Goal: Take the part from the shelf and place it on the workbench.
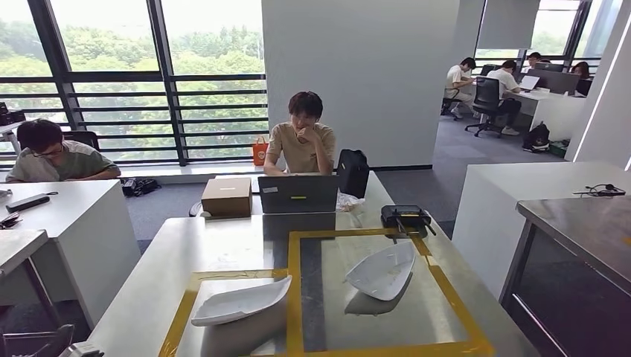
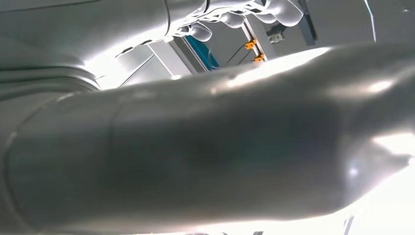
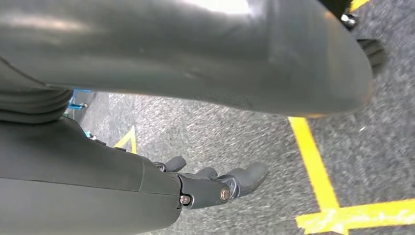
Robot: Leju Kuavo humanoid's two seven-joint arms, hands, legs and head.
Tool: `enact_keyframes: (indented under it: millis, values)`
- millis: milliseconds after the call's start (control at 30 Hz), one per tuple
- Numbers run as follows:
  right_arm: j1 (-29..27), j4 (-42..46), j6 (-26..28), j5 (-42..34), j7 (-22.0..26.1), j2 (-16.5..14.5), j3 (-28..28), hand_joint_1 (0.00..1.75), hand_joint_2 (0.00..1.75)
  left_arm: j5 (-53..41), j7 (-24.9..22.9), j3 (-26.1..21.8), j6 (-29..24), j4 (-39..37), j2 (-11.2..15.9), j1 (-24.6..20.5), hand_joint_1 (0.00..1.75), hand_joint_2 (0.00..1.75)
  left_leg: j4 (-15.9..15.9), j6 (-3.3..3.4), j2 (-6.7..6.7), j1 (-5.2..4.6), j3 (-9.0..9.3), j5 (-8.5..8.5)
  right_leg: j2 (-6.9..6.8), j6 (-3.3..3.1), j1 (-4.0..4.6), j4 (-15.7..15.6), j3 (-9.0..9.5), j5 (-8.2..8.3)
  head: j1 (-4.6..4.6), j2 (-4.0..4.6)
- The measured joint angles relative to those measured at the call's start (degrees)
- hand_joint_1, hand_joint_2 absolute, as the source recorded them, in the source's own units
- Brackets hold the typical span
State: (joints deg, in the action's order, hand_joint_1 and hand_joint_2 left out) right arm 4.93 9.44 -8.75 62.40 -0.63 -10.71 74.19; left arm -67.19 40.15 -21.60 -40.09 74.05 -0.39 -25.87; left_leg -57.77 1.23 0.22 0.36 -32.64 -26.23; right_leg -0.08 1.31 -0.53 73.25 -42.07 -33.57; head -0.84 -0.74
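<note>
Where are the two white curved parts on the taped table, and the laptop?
Left white part (image 1: 239,301), head view, middle of its upper surface.
Right white part (image 1: 382,271), head view, centre of its curved shell.
Laptop (image 1: 298,194), head view, back of its lid.

No text, label or number is readable anywhere.

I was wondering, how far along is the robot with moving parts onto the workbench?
Two white parts already lie on the workbench: one in the left yellow-taped area, one in the right frame. Nothing seems in hand now: the right hand hangs over grey floor with its fingers apart and nothing in them, and the left wrist view is too blocked to judge the left hand. Whether more parts are left is not visible.
</note>
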Motion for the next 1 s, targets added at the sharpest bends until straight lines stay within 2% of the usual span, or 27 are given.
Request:
enact_keyframes:
  millis: [33,67,100,133,167,200,233,333,367,400,467,500,533,567,600,633,667,700,733,767,833,867,900,933,967,1000]
  values:
    - [0.0,0.0,0.0,0.0,0.0,0.0,0.1,0.00,0.00,0.0,0.0,0.0,0.0,0.0,0.0,0.1,0.00,0.00,-0.1,-0.13,-0.01,0.04,-0.83,0.52,0.00,0.17,-0.10,1.6,0.23,-0.26,0.02,-0.01]
    - [0.0,0.0,0.0,0.0,0.0,0.0,0.1,0.00,0.00,0.0,0.0,0.0,0.0,0.0,0.0,0.2,0.00,0.00,-0.3,-0.33,-0.01,0.13,-1.61,0.97,0.00,0.30,-0.20,1.1,1.51,0.53,0.03,-0.01]
    - [0.0,0.0,0.0,0.0,0.0,0.0,0.2,0.00,0.00,0.0,0.0,0.0,0.0,0.0,0.0,0.2,0.00,0.00,-0.6,-0.59,-0.02,0.24,-2.33,1.35,0.00,0.39,-0.32,-1.6,3.87,1.82,0.04,-0.01]
    - [0.1,0.0,0.0,0.0,0.0,0.1,0.2,0.00,0.00,0.0,0.0,0.0,0.0,0.0,0.0,0.2,0.00,0.00,-0.9,-0.90,-0.02,0.34,-2.98,1.69,0.06,0.44,-0.46,-5.6,6.90,2.60,0.05,-0.01]
    - [0.1,0.0,0.0,0.0,0.0,0.1,0.2,0.00,0.00,0.0,0.0,0.0,0.0,0.1,0.0,0.2,0.00,0.00,-1.3,-1.26,-0.05,0.37,-3.52,1.99,0.23,0.27,-0.43,-9.2,9.51,3.03,0.04,-0.01]
    - [0.1,0.0,0.0,0.0,0.0,0.1,0.2,0.00,0.00,0.0,0.0,0.0,0.0,0.2,0.0,0.2,0.00,0.00,-1.5,-1.65,-0.08,0.37,-3.86,2.27,0.42,-0.03,-0.38,-11.8,11.28,3.12,0.02,-0.01]
    - [0.1,0.0,0.0,0.0,0.0,0.1,0.2,0.00,0.00,0.0,0.0,0.1,0.0,0.3,-0.1,0.2,0.00,0.00,-1.7,-2.04,-0.11,0.31,-4.08,2.55,0.60,-0.44,-0.30,-13.2,12.04,2.86,0.00,0.00]
    - [0.1,0.0,0.0,0.0,0.0,0.1,0.3,0.00,0.00,0.2,0.0,0.2,0.0,0.5,-0.1,0.3,0.00,0.00,-1.7,-3.19,-0.25,0.42,-4.46,3.15,0.47,-1.91,-0.20,-13.7,11.19,3.65,-0.07,0.01]
    - [0.1,0.0,0.1,0.0,0.0,0.1,0.3,0.00,0.00,0.3,0.0,0.2,0.0,0.5,0.0,0.3,0.00,0.00,-2.4,-3.48,-0.26,0.53,-4.89,2.06,0.29,-2.39,-0.24,-13.8,10.74,4.20,-0.13,0.00]
    - [0.1,0.0,0.1,0.0,0.0,0.1,0.3,0.00,0.00,0.5,0.0,0.2,0.0,0.6,0.0,0.4,0.00,0.00,-4.3,-3.72,-0.26,0.60,-5.59,-0.14,0.12,-2.78,-0.31,-13.9,10.14,4.84,-0.19,0.00]
    - [0.1,0.0,0.1,-0.1,0.0,0.1,0.3,0.00,0.00,0.5,0.0,0.2,0.0,0.6,0.0,0.5,0.00,0.00,-10.8,-4.09,-0.23,0.63,-7.31,-5.96,-0.07,-3.17,-0.23,-14.0,8.64,6.10,-0.31,-0.01]
    - [0.1,0.0,0.2,-0.1,0.0,0.1,0.3,0.00,0.00,0.5,0.0,0.2,0.0,0.6,0.0,0.6,0.00,0.00,-14.3,-4.21,-0.23,0.63,-7.85,-7.87,-0.15,-3.21,-0.15,-13.9,7.82,6.78,-0.33,-0.01]
    - [0.1,0.0,0.2,-0.1,0.0,0.1,0.3,0.00,0.00,0.5,0.0,0.2,0.0,0.6,0.0,0.7,0.00,0.00,-16.7,-4.23,-0.23,0.62,-7.82,-8.40,-0.23,-3.22,-0.05,-13.9,6.99,7.45,-0.35,-0.01]
    - [0.1,0.0,0.3,-0.1,0.0,0.1,0.3,0.00,0.00,0.5,0.0,0.2,0.0,0.6,0.0,0.7,0.00,0.00,-17.3,-4.14,-0.23,0.61,-6.99,-7.69,-0.29,-3.19,0.05,-13.9,6.15,8.13,-0.38,-0.01]
    - [0.1,0.0,0.3,-0.1,0.0,0.1,0.3,0.00,0.00,0.5,0.0,0.2,0.0,0.6,0.0,0.7,0.00,0.00,-16.1,-3.92,-0.23,0.56,-5.23,-6.24,-0.33,-3.12,0.13,-13.9,5.39,8.78,-0.40,-0.01]
    - [0.1,0.0,0.3,-0.1,0.0,0.1,0.3,0.00,0.00,0.5,0.0,0.2,0.0,0.6,0.0,0.7,0.00,0.00,-13.0,-3.58,-0.23,0.47,-2.54,-4.87,-0.35,-3.02,0.19,-13.9,4.67,9.42,-0.41,-0.01]
    - [0.1,0.0,0.3,-0.1,0.0,0.1,0.3,0.00,0.00,0.5,0.0,0.2,0.0,0.6,0.0,0.6,0.00,0.00,-8.8,-3.18,-0.20,0.27,0.63,-4.56,-0.35,-2.84,0.27,-13.8,4.11,10.02,-0.42,-0.01]
    - [0.1,0.0,0.3,-0.1,0.0,0.1,0.3,0.00,0.00,0.5,0.0,0.2,0.0,0.6,0.0,0.5,0.00,0.00,-4.9,-2.86,-0.17,0.07,3.42,-4.86,-0.36,-2.61,0.32,-13.8,3.76,10.58,-0.39,-0.01]
    - [0.1,0.0,0.3,-0.1,0.0,0.0,0.3,0.00,0.00,0.5,0.0,0.2,0.0,0.6,0.0,0.4,0.00,0.00,-1.9,-2.56,-0.14,-0.17,5.23,-5.47,-0.38,-2.31,0.33,-13.9,3.60,11.13,-0.38,-0.01]
    - [0.1,0.0,0.4,-0.1,0.0,0.0,0.3,0.00,0.00,0.5,0.0,0.3,0.0,0.5,0.0,0.3,0.00,0.00,-0.4,-2.29,-0.12,-0.41,5.97,-5.99,-0.40,-1.93,0.29,-14.0,3.56,11.69,-0.36,-0.01]
    - [0.1,0.0,0.4,-0.1,0.0,0.0,0.3,0.00,0.00,0.5,0.0,0.3,0.0,0.3,0.0,0.3,0.00,0.00,0.1,-1.60,-0.02,-0.42,5.35,-5.11,-0.35,-1.12,0.17,-14.4,3.49,12.45,-0.40,0.00]
    - [0.1,0.0,0.5,-0.1,0.0,0.0,0.3,0.00,0.00,0.6,0.0,0.3,0.0,0.1,0.0,0.3,0.00,0.00,0.2,-1.13,0.08,-0.28,4.86,-4.43,-0.24,-0.78,0.12,-14.0,3.19,11.72,-0.40,0.00]
    - [0.1,0.0,0.5,-0.1,0.0,0.0,0.3,0.00,0.00,0.9,-0.1,0.3,0.0,0.0,0.0,0.4,0.00,0.00,0.4,-0.70,0.19,-0.10,4.23,-3.68,-0.13,-0.51,0.09,-12.7,2.64,9.89,-0.38,0.00]
    - [0.1,0.0,0.5,-0.1,0.0,0.0,0.3,0.00,0.00,1.3,-0.2,0.3,0.0,-0.3,-0.1,0.5,0.00,0.00,0.4,-0.39,0.29,0.02,3.54,-2.93,-0.03,-0.33,-0.03,-10.2,1.85,7.13,-0.33,0.00]
    - [0.0,0.0,0.6,-0.1,0.0,0.0,0.3,0.00,0.00,1.8,-0.3,0.2,0.0,-0.7,0.0,0.7,0.00,0.00,0.4,-0.18,0.28,0.03,2.78,-2.25,0.00,-0.18,-0.05,-6.8,0.91,4.08,-0.27,-0.01]
    - [0.0,0.0,0.6,-0.1,0.0,0.0,0.3,0.00,0.00,2.2,-0.4,0.1,0.0,-1.2,0.0,0.9,0.00,0.00,0.3,-0.14,0.30,0.03,1.97,-1.56,0.00,-0.04,-0.09,-3.1,0.09,1.75,-0.22,-0.01]
